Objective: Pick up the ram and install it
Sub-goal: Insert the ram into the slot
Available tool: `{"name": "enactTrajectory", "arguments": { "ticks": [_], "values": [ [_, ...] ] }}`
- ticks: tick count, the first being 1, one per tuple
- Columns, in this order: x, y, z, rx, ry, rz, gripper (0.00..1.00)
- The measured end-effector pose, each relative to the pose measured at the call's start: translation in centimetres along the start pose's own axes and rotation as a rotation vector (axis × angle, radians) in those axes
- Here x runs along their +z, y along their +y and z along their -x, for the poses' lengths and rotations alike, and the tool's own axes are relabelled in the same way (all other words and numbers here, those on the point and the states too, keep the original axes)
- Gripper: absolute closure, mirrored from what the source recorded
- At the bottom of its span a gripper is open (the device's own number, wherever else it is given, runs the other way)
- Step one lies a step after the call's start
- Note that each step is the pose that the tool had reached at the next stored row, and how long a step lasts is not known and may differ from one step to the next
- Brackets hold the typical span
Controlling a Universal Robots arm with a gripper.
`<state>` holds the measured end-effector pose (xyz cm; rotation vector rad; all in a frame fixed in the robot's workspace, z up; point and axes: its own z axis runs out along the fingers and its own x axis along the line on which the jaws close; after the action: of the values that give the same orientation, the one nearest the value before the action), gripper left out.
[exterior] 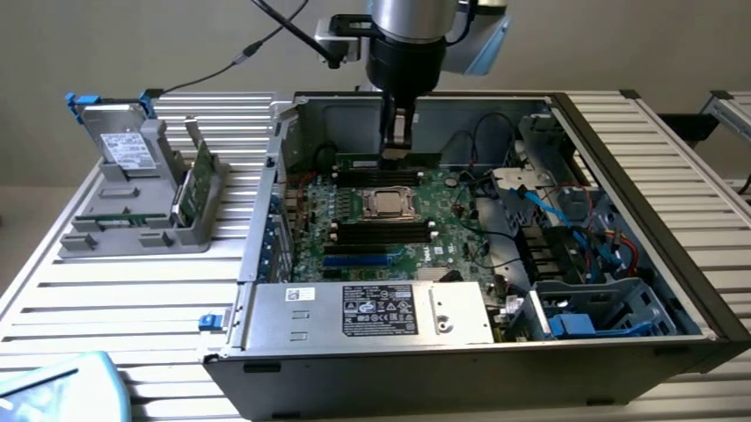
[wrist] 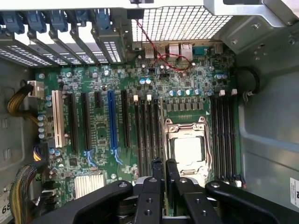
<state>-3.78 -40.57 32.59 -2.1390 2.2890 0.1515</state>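
Tool (exterior: 397, 151) is pinched nearly closed on the ram (exterior: 358, 162), which sticks out at 9 o'clock from the fingertips in the exterior view. Both are above the motherboard (exterior: 444, 236), with the CPU socket (exterior: 388, 202) at 6 o'clock. Cables (exterior: 550, 209) are at 3. The tray (exterior: 129, 236) with the expansion card (exterior: 202, 176) sits on the surface (exterior: 118, 294), well apart at 9.

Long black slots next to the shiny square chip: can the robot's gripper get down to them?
Probably yes. The case is open, and the gripper hangs right over the green board beside those slots. I see nothing lying across them; the cables sit off to the sides.
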Motion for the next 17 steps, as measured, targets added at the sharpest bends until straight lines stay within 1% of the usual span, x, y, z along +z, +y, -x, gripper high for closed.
{"name": "enactTrajectory", "arguments": {
  "ticks": [7, 11, 17],
  "values": [
    [1.27, -0.01, -0.2, -0.002, 0.0001, 0.0001, 0.85],
    [1.73, 0.02, -0.5, -0.002, 0.0003, 0.0002, 0.85],
    [2.79, 0.02, -1.0, -0.003, -0.0029, 0.0003, 0.85]
  ]
}}
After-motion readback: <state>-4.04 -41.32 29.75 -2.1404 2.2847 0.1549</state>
